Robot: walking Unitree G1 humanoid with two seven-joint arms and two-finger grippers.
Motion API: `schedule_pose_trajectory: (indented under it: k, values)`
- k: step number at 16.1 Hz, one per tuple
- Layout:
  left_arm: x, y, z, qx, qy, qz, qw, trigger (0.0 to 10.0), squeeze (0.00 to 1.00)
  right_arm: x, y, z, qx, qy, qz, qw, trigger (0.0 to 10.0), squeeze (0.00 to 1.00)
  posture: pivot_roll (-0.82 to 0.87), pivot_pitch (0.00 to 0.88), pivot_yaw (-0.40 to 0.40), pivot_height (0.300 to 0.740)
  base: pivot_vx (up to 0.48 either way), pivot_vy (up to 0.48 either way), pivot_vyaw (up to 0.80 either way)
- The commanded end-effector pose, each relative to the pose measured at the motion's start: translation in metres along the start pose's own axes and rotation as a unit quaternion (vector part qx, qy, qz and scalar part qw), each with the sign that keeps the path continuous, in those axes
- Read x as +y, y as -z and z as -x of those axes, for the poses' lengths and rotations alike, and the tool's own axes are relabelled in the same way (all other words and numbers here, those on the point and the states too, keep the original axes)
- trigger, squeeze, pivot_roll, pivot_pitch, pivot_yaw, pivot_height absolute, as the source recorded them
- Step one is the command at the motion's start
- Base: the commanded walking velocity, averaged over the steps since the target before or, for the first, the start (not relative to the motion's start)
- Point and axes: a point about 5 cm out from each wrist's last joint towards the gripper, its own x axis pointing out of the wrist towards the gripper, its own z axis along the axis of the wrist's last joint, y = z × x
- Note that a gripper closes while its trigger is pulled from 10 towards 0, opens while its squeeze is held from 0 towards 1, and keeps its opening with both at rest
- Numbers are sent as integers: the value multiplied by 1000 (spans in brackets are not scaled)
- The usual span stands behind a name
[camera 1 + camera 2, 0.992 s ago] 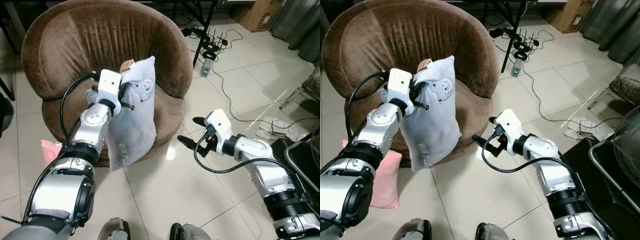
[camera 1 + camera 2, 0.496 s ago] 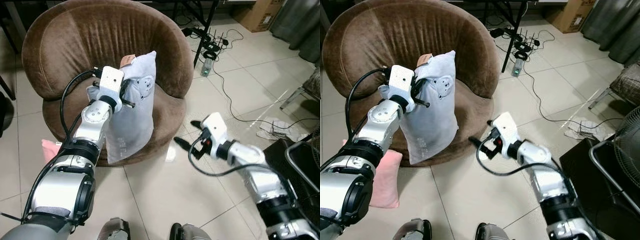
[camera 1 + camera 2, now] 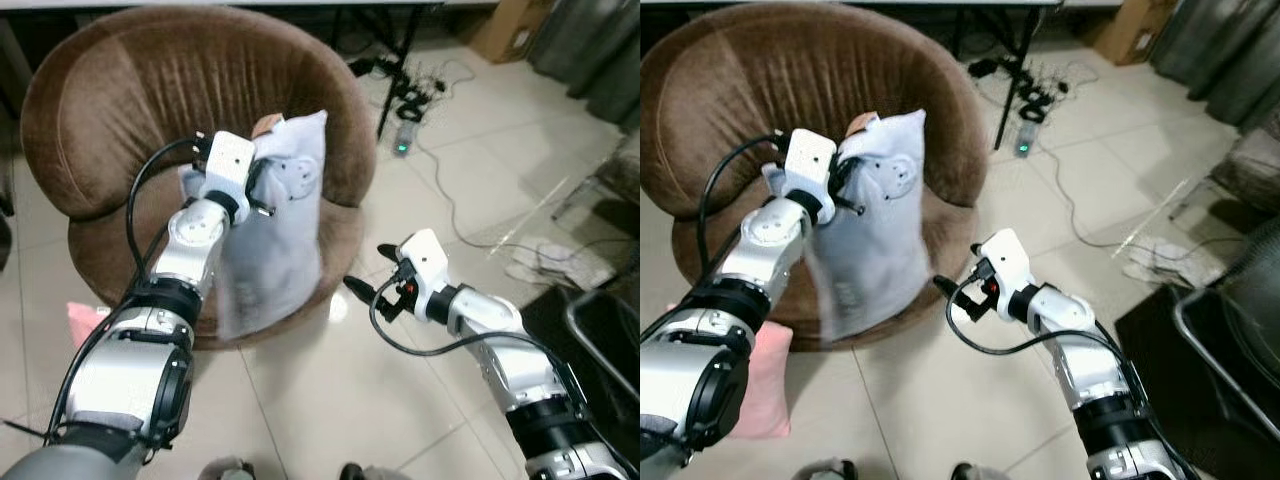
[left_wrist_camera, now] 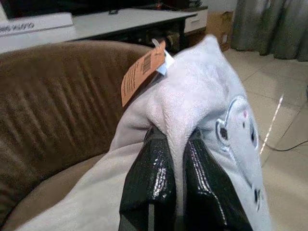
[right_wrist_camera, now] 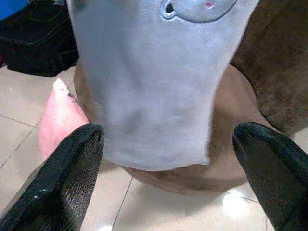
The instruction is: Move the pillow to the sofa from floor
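Note:
A pale grey pillow (image 3: 275, 235) with a printed face and an orange tag hangs upright over the front of the round brown sofa chair (image 3: 130, 95). My left gripper (image 3: 255, 190) is shut on a fold near the pillow's top corner; its fingers (image 4: 154, 178) pinch the fabric in the left wrist view. The pillow's lower end (image 5: 154, 125) hangs just short of the seat's front edge. My right gripper (image 3: 368, 277) is open, low over the floor to the right of the chair, pointing at the pillow without touching it.
A pink pillow (image 3: 765, 385) lies on the tiled floor at the chair's left front. Cables and a power strip (image 3: 405, 140) trail behind the chair to the right. A dark frame (image 3: 600, 330) and cloth (image 3: 545, 265) stand at the far right.
My left gripper has carried the pillow slightly up and towards the chair. The right gripper moved left, closer to the pillow. The camera shifted a little.

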Motion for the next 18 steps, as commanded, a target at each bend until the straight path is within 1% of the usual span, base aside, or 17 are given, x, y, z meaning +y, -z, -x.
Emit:
schedule_pose_trajectory:
  k: [1,3,7,10,12,15,17,18]
  values:
    - [-1,-19,-7,-35,6,-17,999,0,0,-1,4,2,9,4,-1,1000,10000,0,-24,105,-115,740,480,0,0]
    - [0,-18,-6,-33,5,-13,999,0,0,0,5,2,9,5,-4,1000,10000,0,-21,105,-115,740,476,0,0]
    - [0,-18,-6,-32,6,-21,999,0,0,3,6,0,10,0,-5,1000,10000,0,-16,105,-113,740,472,0,0]
    - [1,-18,-5,-33,7,-19,999,0,0,4,8,-1,12,-3,-7,1000,10000,0,-17,107,-110,740,480,0,0]
    - [2,-17,-6,-28,-3,-8,1000,0,0,5,9,-1,12,-2,-9,1000,10000,0,-18,110,-108,740,0,0,0]
    - [2,-17,-6,-21,10,-27,999,0,0,6,9,-1,11,-4,-11,1000,10000,0,-18,115,-104,740,0,0,0]
    - [6,-20,-7,-22,18,-27,999,0,0,8,8,-2,9,-5,-13,1000,10000,0,-16,119,-103,740,0,0,0]
    - [13,-20,-7,-6,21,-40,999,0,0,10,9,-3,8,-7,-15,1000,10000,0,-16,121,-97,740,0,0,0]
